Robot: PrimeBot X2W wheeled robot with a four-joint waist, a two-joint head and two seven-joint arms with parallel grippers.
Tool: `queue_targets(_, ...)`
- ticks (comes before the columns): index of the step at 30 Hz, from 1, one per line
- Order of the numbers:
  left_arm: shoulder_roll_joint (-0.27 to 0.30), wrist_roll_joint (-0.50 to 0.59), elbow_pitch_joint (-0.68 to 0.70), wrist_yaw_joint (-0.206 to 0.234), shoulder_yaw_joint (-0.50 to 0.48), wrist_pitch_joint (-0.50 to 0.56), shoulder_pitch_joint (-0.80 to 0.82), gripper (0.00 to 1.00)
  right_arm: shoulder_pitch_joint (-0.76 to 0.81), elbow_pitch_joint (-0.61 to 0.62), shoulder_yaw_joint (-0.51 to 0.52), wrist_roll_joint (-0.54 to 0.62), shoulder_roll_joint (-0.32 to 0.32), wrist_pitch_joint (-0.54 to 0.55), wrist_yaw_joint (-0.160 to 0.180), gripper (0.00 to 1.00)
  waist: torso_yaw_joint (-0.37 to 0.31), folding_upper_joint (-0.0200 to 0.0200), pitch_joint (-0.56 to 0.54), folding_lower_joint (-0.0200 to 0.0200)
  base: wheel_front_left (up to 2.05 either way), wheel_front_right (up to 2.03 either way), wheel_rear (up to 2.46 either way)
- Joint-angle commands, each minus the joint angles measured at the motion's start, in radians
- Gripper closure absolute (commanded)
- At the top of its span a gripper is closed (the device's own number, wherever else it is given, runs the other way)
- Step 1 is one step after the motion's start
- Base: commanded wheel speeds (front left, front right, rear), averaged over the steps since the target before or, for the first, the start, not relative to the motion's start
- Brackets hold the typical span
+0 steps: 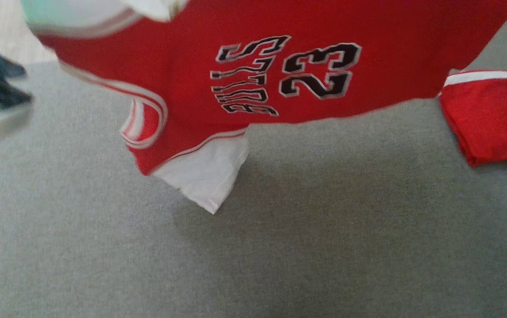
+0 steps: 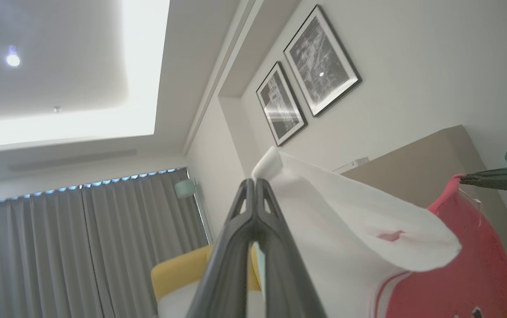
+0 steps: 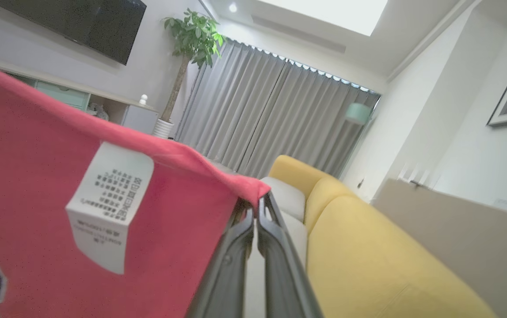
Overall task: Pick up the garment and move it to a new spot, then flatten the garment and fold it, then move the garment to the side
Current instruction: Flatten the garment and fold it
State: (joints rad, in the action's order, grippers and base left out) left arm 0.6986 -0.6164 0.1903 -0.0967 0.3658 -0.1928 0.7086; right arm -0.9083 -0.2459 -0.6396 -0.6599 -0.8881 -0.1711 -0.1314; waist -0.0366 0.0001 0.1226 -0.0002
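**Garment (image 1: pixel 235 75) held aloft by both pinched grips**

The left gripper (image 2: pixel 255 182) has its two dark fingers pressed flat together, with a fold of the garment's white sleeve cloth caught at their tips. From that pinch the white cloth spreads to the right of the jaws and gives way to red. Beyond the tips, on the wall, hang two framed pictures (image 2: pixel 322 62).

The right gripper (image 3: pixel 258 204) is likewise closed tight, nipping a corner of the red hem right at its fingertips. The red cloth stretches off to the left of these jaws, with a white printed label (image 3: pixel 109 205) sewn on it (the print is too small to read). A yellow sofa (image 3: pixel 368 247) lies to the right of the fingers.

From the head, the garment hangs spread out, its lettering and "23" turned sideways, above a grey surface (image 1: pixel 280 243). A second red piece (image 1: pixel 492 115) lies on that surface, apart from it.
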Motion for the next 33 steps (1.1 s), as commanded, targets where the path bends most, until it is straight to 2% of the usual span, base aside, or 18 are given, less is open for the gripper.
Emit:
queue_targets(1, 0.069, 0.003, 0.036, 0.000, -0.071, 0.028, 0.119, 1.00, -0.007, 0.051, 0.054, 0.028, -0.045, 0.040, 0.001, 1.00, -0.013, -0.0001, -0.039, 0.0002, 0.00, 0.00, 0.00)
queue_targets(5, 0.069, -0.011, 0.031, -0.008, -0.063, 0.077, 0.224, 1.00, -0.038, 0.102, 0.104, 0.063, -0.045, 0.108, 0.001, 1.00, -0.013, -0.0001, -0.040, 0.0002, 0.00, 0.00, 0.00)
queue_targets(8, 0.058, -0.020, -0.023, -0.017, -0.037, 0.125, 0.328, 1.00, -0.075, 0.120, 0.109, 0.084, -0.025, 0.174, 0.001, 1.00, -0.013, -0.0001, -0.021, 0.0002, 0.00, 0.00, 0.00)
queue_targets(13, 0.036, 0.009, -0.195, -0.029, 0.049, 0.167, 0.484, 1.00, -0.167, 0.079, 0.042, 0.095, 0.041, 0.241, 0.001, 1.00, -0.006, -0.0001, 0.057, 0.0002, 0.00, 0.00, 0.00)
queue_targets(16, 0.020, 0.035, -0.310, -0.032, 0.105, 0.153, 0.568, 1.00, -0.239, 0.029, -0.016, 0.107, 0.081, 0.256, 0.001, 1.00, 0.002, -0.0001, 0.131, 0.0002, 0.00, 0.00, 0.00)
queue_targets(22, -0.015, 0.070, -0.505, -0.034, 0.173, 0.068, 0.753, 1.00, -0.405, -0.143, -0.036, 0.155, 0.179, 0.202, 0.001, 1.00, 0.020, -0.0001, 0.274, 0.0002, 0.00, 0.00, 0.00)
queue_targets(28, -0.073, 0.131, -0.675, -0.034, 0.183, -0.030, 0.930, 1.00, -0.548, -0.352, 0.065, 0.296, 0.263, 0.067, 0.001, 1.00, 0.047, -0.0001, 0.359, 0.0002, 0.00, 0.00, 0.00)
queue_targets(33, -0.101, 0.113, -0.719, -0.034, 0.236, -0.063, 0.942, 1.00, -0.559, -0.452, 0.078, 0.374, 0.298, 0.013, 0.001, 1.00, 0.071, -0.0001, 0.400, 0.0002, 0.00, 0.00, 0.00)
